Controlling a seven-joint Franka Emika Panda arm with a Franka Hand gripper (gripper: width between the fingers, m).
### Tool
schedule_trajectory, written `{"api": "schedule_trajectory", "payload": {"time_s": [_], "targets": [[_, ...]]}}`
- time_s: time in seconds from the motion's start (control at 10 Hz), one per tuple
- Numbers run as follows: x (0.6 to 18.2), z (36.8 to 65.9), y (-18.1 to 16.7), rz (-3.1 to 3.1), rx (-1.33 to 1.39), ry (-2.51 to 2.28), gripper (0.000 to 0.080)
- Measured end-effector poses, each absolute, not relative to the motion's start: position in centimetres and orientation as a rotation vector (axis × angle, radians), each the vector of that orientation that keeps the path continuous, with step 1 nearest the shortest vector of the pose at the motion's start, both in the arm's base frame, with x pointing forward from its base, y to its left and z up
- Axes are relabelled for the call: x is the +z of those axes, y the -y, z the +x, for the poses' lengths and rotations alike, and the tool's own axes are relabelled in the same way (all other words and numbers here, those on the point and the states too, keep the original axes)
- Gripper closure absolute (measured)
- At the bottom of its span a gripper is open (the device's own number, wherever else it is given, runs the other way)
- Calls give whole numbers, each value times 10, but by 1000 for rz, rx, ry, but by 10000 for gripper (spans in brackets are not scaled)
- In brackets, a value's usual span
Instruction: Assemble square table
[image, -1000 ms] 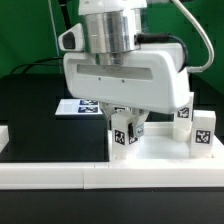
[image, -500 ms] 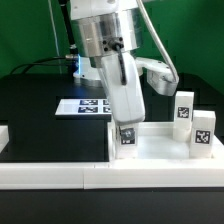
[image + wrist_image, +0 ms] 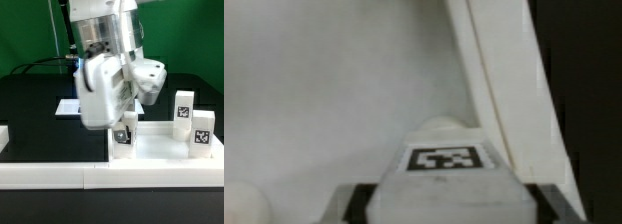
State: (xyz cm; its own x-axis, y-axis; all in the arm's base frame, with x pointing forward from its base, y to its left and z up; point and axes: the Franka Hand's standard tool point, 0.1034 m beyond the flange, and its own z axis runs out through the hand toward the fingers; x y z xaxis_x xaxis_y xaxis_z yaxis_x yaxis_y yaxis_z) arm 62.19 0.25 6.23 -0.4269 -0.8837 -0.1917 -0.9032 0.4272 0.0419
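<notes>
My gripper (image 3: 122, 130) is shut on a short white tagged leg (image 3: 122, 140) and holds it upright at the corner of the square table slab (image 3: 155, 148) on the exterior view's left. In the wrist view the leg (image 3: 446, 165) with its tag sits between my dark fingers (image 3: 359, 205), over the white slab (image 3: 331, 90) and beside its raised rim (image 3: 494, 70). I cannot tell whether the leg's end sits in a corner socket. Two more tagged legs (image 3: 184, 108) (image 3: 203, 133) stand upright at the slab's side on the exterior view's right.
The long low white border wall (image 3: 60, 176) runs along the front. The marker board (image 3: 66, 106) lies on the black table behind my hand, mostly hidden by it. A white block (image 3: 3, 136) shows at the exterior view's left edge.
My hand has turned about its upright axis with the leg in it, from broadside to side-on and further round. The leg stays at the same slab corner.
</notes>
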Motion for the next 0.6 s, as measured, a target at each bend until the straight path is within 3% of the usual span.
{"api": "schedule_trajectory", "payload": {"time_s": [0.5, 0.6], "targets": [[62, 621, -2, -1486, 209, -2613, 494], [62, 621, -3, -1486, 209, -2613, 273]]}}
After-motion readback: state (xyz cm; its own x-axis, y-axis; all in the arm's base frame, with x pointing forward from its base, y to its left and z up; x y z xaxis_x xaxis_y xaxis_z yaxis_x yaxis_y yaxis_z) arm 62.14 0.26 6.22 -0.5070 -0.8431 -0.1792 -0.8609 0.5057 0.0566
